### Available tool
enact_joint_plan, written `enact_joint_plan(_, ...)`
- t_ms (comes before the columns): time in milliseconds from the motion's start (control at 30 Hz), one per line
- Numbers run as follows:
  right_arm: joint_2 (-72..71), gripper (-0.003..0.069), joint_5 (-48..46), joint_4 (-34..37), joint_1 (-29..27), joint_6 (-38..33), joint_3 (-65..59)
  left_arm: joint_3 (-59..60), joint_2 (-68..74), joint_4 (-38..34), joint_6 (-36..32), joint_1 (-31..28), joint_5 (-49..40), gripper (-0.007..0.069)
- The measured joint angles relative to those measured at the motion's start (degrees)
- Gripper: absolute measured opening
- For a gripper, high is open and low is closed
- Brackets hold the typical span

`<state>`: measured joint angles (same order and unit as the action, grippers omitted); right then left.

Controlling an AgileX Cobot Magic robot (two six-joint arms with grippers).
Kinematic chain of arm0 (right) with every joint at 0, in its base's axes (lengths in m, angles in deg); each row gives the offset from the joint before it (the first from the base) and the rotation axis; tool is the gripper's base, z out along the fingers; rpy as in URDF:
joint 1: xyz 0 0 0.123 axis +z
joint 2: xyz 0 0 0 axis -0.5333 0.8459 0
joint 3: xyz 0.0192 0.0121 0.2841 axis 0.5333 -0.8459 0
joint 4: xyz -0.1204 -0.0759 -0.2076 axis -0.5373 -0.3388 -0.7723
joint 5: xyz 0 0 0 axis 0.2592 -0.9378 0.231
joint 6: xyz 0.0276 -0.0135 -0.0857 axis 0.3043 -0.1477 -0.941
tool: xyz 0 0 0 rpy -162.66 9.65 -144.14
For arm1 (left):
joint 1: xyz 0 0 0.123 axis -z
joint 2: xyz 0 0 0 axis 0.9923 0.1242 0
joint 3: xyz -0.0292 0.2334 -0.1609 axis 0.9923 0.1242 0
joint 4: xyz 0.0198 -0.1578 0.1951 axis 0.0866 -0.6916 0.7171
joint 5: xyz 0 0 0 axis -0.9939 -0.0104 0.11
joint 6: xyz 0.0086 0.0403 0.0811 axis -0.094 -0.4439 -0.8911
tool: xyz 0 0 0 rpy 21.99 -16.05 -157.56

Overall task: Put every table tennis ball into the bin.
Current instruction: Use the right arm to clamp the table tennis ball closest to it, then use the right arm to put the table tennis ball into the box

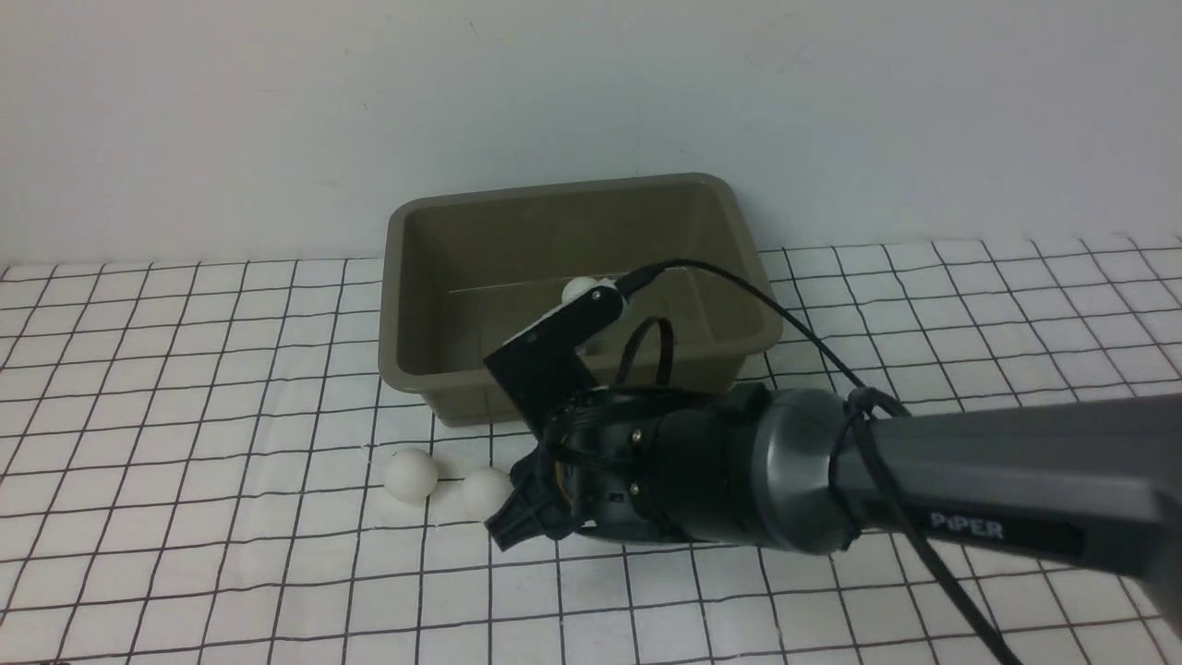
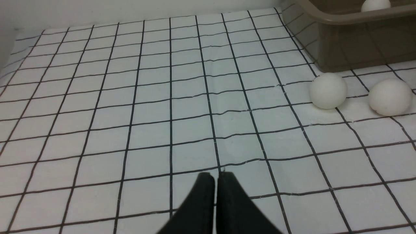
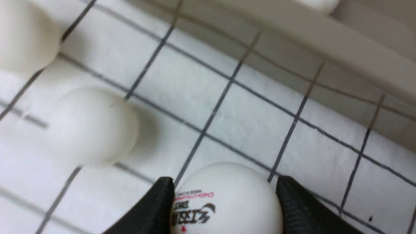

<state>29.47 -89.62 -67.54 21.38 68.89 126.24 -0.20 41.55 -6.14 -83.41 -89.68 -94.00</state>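
R gripper jaws look clamped on the printed ball, one finger each side, low over the grid cloth just in front of the bin; L gripper pinched shut on nothing, well off to the side. Imo lift straight up first, bc the nearest loose ball sits just beside the jaws and the second loose ball is next to it; clear the rim b4 letting go; the binned ball is already inside.
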Motion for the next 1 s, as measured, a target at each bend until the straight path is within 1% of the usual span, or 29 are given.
enact_joint_plan(100, -1.83, 0.0359, -0.44, -0.13, 1.34, -1.26, 0.00, 0.00, 0.00, 0.00, 0.00, 0.00, 0.00, -0.0004)
enact_joint_plan(233, -4.43, 0.0359, -0.07, -1.88, 1.13, -0.99, 1.01, 0.00, 0.00, 0.00, 0.00, 0.00, 0.00, -0.0004)
enact_joint_plan(333, -5.65, 0.0359, 0.45, -4.96, -2.13, 0.20, 5.89, 0.00, 0.00, 0.00, 0.00, 0.00, 0.00, -0.0004)
enact_joint_plan(400, -5.65, 0.0359, 1.84, -5.74, -4.12, 0.59, 8.09, 0.00, 0.00, 0.00, 0.00, 0.00, 0.00, -0.0004)
enact_joint_plan(433, -5.65, 0.0359, 2.00, -5.93, -4.64, 0.60, 8.50, 0.00, 0.00, 0.00, 0.00, 0.00, 0.00, -0.0004)
enact_joint_plan(567, -5.65, 0.0359, 7.43, -6.52, -10.56, 0.81, 10.68, 0.00, 0.00, 0.00, 0.00, 0.00, 0.00, -0.0004)
enact_joint_plan(633, -5.65, 0.0359, 8.67, -6.52, -12.02, 0.83, 10.68, 0.00, 0.00, 0.00, 0.00, 0.00, 0.00, -0.0004)
enact_joint_plan(667, -5.11, 0.0359, 9.89, -6.59, -13.92, 0.87, 10.68, 0.00, 0.00, 0.00, 0.00, 0.00, 0.00, -0.0004)
enact_joint_plan(800, -3.29, 0.0359, 11.42, -7.17, -15.89, 0.87, 10.79, 0.00, 0.00, 0.00, 0.00, 0.00, 0.00, -0.0004)
enact_joint_plan(1000, -0.11, 0.0359, 12.47, -7.74, -17.11, 0.77, 10.79, 0.00, 0.00, 0.00, 0.00, 0.00, 0.00, -0.0004)
